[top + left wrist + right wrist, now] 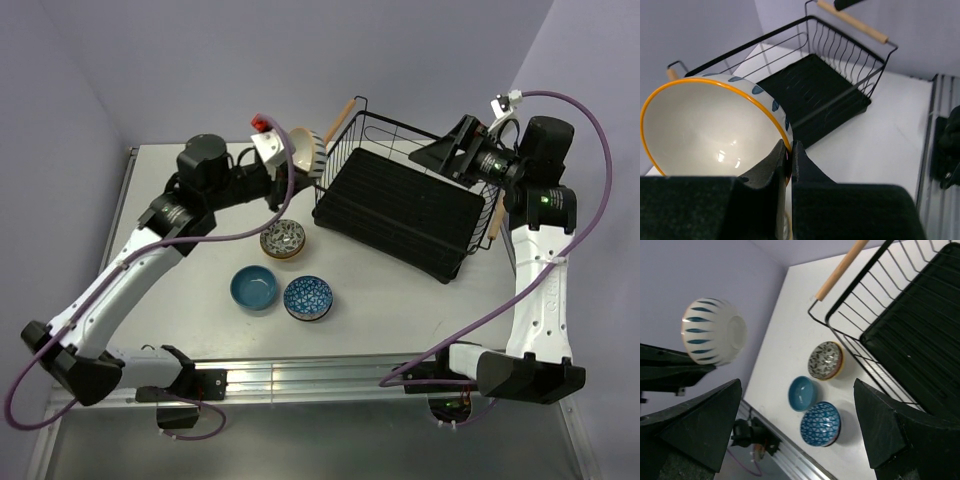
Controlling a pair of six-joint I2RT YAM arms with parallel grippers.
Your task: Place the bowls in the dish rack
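My left gripper [291, 160] is shut on the rim of a white bowl [306, 150] with blue strokes and an orange rim. It holds the bowl tilted in the air just left of the dish rack [400, 205]. In the left wrist view the fingers [787, 147] pinch the bowl's rim [710, 130], with the rack [820, 75] beyond. My right gripper [440, 155] is open and empty above the rack's far right side. In the right wrist view [797, 385] it looks down on the held bowl [715, 337], the rack [920, 325] and three bowls.
Three bowls sit on the table left of the rack: a grey patterned one [283, 240], a plain blue one [253, 288] and a blue triangle-patterned one [308, 298]. The rack's wooden handles [340, 120] stick out at both ends. A metal rail [320, 375] runs along the near edge.
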